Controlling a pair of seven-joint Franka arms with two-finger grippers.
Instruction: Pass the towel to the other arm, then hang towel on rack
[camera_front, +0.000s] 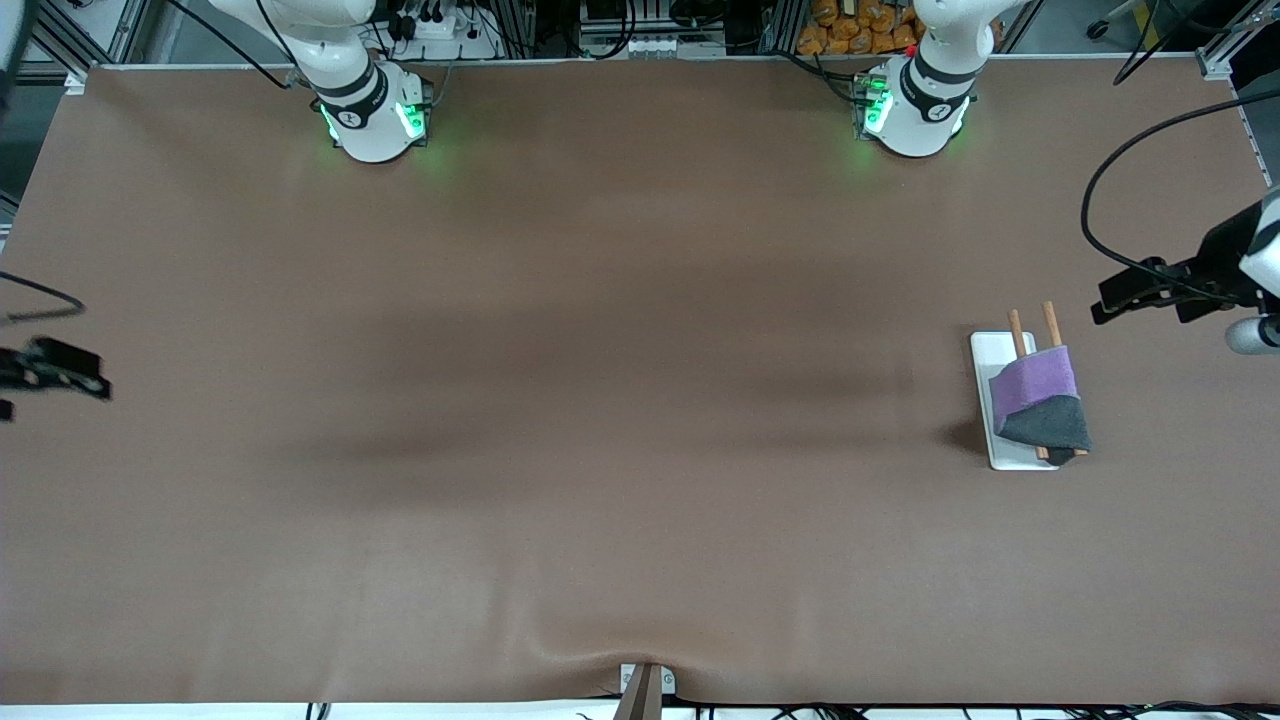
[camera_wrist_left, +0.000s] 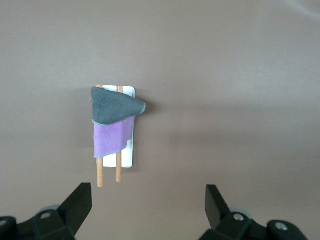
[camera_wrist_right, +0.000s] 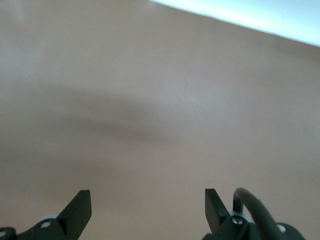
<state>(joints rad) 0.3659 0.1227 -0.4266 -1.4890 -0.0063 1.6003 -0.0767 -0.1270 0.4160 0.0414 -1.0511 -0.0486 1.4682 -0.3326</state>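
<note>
The towel (camera_front: 1040, 405) (camera_wrist_left: 112, 120) hangs over the two brown rods of the rack (camera_front: 990, 352) (camera_wrist_left: 129, 156), purple face and dark grey face both showing. The rack stands on its white base plate toward the left arm's end of the table. My left gripper (camera_front: 1105, 300) (camera_wrist_left: 148, 192) hovers open and empty over the table beside the rack, apart from the rod ends (camera_wrist_left: 109, 175). My right gripper (camera_front: 70, 370) (camera_wrist_right: 147, 197) is open and empty over bare tabletop at the right arm's end.
Brown tabletop (camera_front: 600, 400) stretches between the two arms. A small metal clamp (camera_front: 645, 685) sits at the table's edge nearest the front camera. A black cable (camera_front: 1100, 190) loops above the left gripper. A pale table edge (camera_wrist_right: 250, 15) shows in the right wrist view.
</note>
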